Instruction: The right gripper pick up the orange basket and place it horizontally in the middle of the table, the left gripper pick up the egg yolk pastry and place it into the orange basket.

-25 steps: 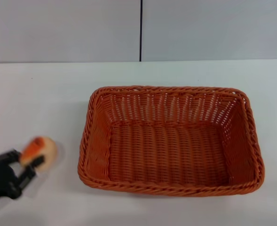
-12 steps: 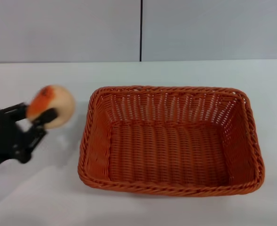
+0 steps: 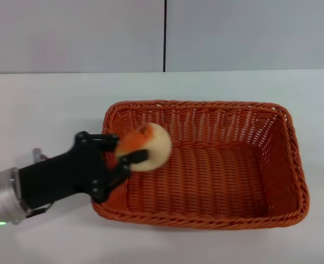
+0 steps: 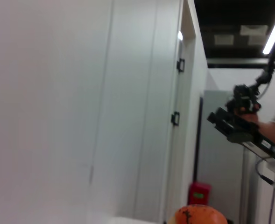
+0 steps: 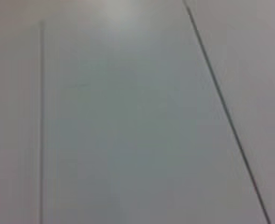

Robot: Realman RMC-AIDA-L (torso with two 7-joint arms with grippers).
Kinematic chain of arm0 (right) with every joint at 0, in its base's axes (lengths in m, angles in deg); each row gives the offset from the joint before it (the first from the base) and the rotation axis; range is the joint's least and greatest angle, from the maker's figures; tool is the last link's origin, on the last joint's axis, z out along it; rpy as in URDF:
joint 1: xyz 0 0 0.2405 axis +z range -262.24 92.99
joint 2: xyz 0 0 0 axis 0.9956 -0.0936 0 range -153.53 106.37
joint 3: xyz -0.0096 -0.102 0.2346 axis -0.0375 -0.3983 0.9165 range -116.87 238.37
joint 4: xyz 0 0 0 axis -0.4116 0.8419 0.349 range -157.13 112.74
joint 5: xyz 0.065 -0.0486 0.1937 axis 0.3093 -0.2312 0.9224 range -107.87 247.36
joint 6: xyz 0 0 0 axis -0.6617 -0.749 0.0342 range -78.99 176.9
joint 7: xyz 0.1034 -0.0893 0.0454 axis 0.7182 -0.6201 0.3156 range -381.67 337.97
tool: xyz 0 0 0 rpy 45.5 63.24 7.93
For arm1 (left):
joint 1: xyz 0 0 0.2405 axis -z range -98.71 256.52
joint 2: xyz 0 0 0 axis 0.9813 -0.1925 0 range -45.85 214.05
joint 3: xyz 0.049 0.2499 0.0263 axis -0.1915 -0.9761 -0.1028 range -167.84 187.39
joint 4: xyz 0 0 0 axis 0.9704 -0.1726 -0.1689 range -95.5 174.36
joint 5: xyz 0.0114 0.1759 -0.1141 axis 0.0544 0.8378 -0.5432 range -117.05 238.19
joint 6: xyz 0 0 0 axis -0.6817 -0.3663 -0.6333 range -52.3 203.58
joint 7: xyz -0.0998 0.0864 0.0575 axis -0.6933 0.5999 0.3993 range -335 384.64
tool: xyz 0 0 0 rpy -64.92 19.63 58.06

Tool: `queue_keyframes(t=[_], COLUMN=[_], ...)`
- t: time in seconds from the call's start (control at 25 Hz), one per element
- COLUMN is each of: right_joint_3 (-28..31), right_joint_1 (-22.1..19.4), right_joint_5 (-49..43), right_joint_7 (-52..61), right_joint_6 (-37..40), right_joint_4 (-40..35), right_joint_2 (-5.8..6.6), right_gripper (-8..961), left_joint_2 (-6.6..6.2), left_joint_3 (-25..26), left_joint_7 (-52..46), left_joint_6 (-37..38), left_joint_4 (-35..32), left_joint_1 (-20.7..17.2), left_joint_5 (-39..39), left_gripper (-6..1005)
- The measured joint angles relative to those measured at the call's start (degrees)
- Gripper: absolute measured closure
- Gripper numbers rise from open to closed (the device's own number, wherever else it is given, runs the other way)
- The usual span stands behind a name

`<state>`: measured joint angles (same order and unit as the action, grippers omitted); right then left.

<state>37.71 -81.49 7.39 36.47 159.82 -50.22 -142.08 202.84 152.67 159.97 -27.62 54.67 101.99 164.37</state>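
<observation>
- The left claw (image 3: 127,154) reached in from the robot's left, its black fingers (image 3: 135,159) clamped on the egg yolk pastry (image 3: 146,146).
- The pastry hung over the left end of the orange basket (image 3: 283,165), just inside the braided rim and above the woven floor, with its orange patch turned toward the claw.
- In the left wrist view the pastry's orange top (image 4: 200,216) showed at the frame's edge, against a wall and a door.
- The basket lay lengthwise on the white surface (image 3: 46,110), its long sides running left to right, with nothing resting on its floor.
- A person's hand holding a black device appeared at the right of the left wrist view; the right wrist camera faced only a pale panel.
</observation>
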Motion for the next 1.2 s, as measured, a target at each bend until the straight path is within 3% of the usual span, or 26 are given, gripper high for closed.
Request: queue_keyframes(t=[0.28,0.52,0.72,0.76,0.96,1.2], right_joint_3=[0.6,0.7,1.4,2.0,5.4,5.9], right_joint_1=[-0.6,-0.5,-0.3,-0.1,1.7,3.8], right_joint_5=[-0.1,-0.1,0.1,0.2,0.1,0.0], right_joint_7=[-0.7,-1.0,-2.8,-3.3,-7.1,-13.4], right_joint_6=[-1.8,-4.7,-8.3,-9.4,-13.2,-15.7], right_joint_4=[1.4,1.6,2.7,3.2,6.7,8.5], right_joint_2=[-0.05,-0.18,-0.18,-0.21,-0.11,-0.21], right_gripper=[512,513,513,513,512,512], left_joint_2=[0.17,-0.17,-0.64,-0.70,-0.68,-0.37], left_joint_3=[-2.2,-1.1,5.1,12.1,20.8,22.4], left_joint_7=[0.7,0.5,-0.4,-0.6,0.2,3.2], left_joint_6=[4.6,5.8,5.6,6.1,7.1,9.0], left_joint_4=[-3.9,-3.7,-0.9,2.3,3.4,2.0], left_joint_1=[2.6,1.9,-1.1,-4.3,-8.1,-15.0], left_joint_5=[0.0,-0.1,-1.2,-2.3,-5.3,-18.4], left_gripper=[812,618,444,409,194,199])
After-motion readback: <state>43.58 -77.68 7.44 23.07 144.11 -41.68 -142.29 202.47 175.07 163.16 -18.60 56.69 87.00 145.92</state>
